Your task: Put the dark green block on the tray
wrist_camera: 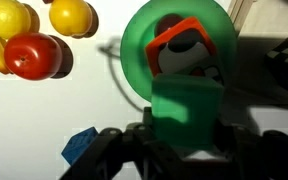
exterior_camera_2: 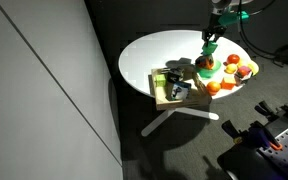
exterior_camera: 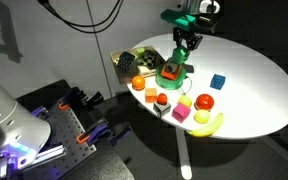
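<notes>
- The gripper point(wrist_camera: 187, 138) hung over the bright green round plate point(wrist_camera: 134, 60). In the wrist view its dark fingers stood on either side of the dark green block point(wrist_camera: 187, 105).
- The fingers had closed on the block, though their tips were blurred and dark in the wrist view and too small in both exterior views.
- The block showed over the edge of the plate, just beside an orange-red object point(wrist_camera: 179, 45) lying there. The block hung lifted above the plate.
- The tray point(exterior_camera_2: 174, 102) lay just beside the plate on the white table point(exterior_camera: 254, 70).
- The step in hand looked like the grasp and lift. It called for a square, centred pinch on the block's side faces so that it would not twist out.
- A straight rise first would probably have kept the block clear of the orange-red object and the plate's rim before any sideways travel toward the tray.
- The blue cube point(wrist_camera: 81, 146) and the tomato point(wrist_camera: 32, 55) stood away from that path.
</notes>
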You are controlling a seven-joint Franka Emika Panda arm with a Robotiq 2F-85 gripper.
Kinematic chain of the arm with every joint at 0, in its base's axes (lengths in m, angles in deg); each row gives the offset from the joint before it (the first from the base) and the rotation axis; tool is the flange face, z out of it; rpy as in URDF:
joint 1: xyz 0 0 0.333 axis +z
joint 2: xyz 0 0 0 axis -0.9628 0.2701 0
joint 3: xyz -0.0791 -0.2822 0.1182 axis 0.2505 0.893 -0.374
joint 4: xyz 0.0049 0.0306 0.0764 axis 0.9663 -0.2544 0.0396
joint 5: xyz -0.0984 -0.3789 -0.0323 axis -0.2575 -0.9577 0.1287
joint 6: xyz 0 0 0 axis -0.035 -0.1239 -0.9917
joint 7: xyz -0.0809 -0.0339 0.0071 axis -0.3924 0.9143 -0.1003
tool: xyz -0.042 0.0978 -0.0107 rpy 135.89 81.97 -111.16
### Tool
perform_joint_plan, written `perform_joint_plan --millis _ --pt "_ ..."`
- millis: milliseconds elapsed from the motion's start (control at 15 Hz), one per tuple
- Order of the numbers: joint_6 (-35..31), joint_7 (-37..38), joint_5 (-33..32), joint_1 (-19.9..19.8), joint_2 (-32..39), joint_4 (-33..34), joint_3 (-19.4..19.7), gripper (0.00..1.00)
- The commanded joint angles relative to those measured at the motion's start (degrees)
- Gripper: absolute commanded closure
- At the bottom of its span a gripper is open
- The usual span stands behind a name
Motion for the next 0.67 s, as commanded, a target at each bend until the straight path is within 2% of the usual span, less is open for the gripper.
perform_joint_plan --millis 0,600 --pt "-0.1 0.2 -1.2 1.7 -4.3 -4.1 -0.2 0.69" --pt "3.2 4.5 -6.6 7.3 -7.1 -8.6 0.3 0.69"
